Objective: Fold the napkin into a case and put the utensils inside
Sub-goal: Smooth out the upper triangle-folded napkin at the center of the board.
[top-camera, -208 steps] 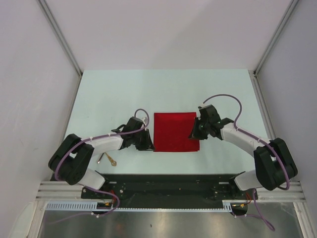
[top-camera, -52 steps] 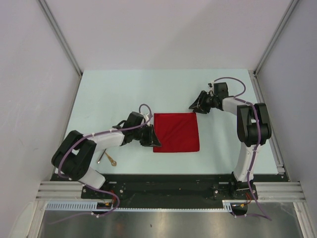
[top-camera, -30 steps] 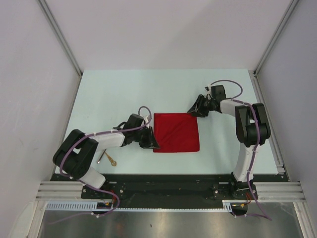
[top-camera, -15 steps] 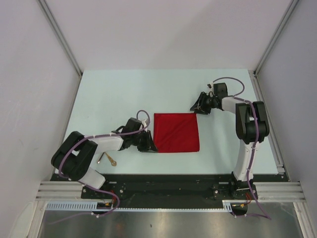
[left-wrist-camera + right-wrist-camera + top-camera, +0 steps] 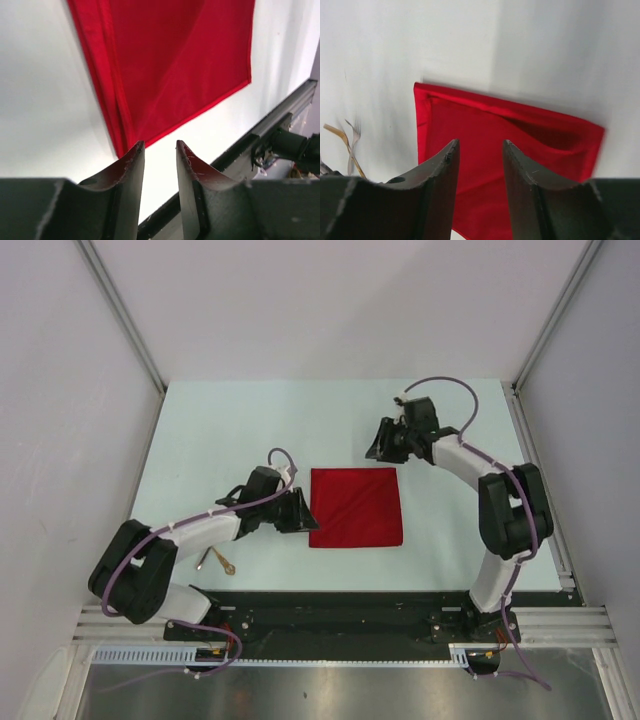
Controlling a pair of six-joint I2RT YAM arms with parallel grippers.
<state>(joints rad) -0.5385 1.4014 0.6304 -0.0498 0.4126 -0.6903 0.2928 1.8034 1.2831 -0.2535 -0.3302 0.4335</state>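
Note:
The red napkin (image 5: 355, 506) lies flat on the pale table, folded into a rectangle with a doubled left edge (image 5: 170, 65). My left gripper (image 5: 303, 514) sits at the napkin's near left side. Its jaws are open with nothing between them, and the napkin's corner lies just beyond the fingertips (image 5: 159, 145). My right gripper (image 5: 374, 447) hovers just behind the napkin's far edge, open and empty, looking down on the napkin (image 5: 520, 150) between its fingers (image 5: 447, 155). The utensils (image 5: 218, 560) lie near the left arm's base, the fork (image 5: 353, 135) among them.
A black rail (image 5: 340, 605) runs along the table's near edge, also in the left wrist view (image 5: 280, 125). White walls close in the table on the left, right and back.
My right arm moved away from the near edge and now hangs behind the napkin's far edge. My left gripper shifted slightly away from the near edge and its jaws opened wider. The napkin and utensils did not move.

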